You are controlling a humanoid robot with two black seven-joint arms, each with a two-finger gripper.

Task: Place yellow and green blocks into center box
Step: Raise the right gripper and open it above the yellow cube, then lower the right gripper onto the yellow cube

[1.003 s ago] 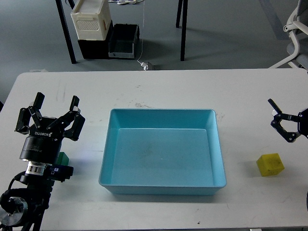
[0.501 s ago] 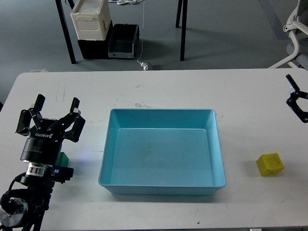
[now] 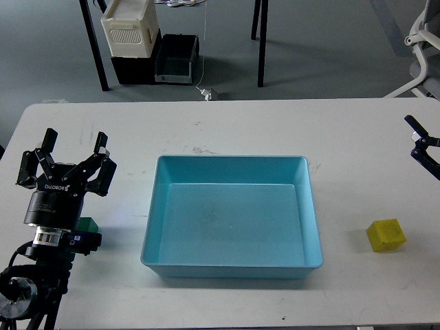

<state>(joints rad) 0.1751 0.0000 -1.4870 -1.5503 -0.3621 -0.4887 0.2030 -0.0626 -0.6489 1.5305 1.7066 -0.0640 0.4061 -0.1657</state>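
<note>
Head view: the tray sits mid-table and is empty. The yellow block lies on the table to the tray's right, apart from it. The right gripper is at the frame's right edge, beyond the block and further from me; it is cut off, so I cannot tell its jaw state. It is the nearer arm, and the block lies toward me and slightly inward from it. The left gripper has its fingers spread, empty. The green block peeks out just beneath its wrist, left of the tray.
</note>
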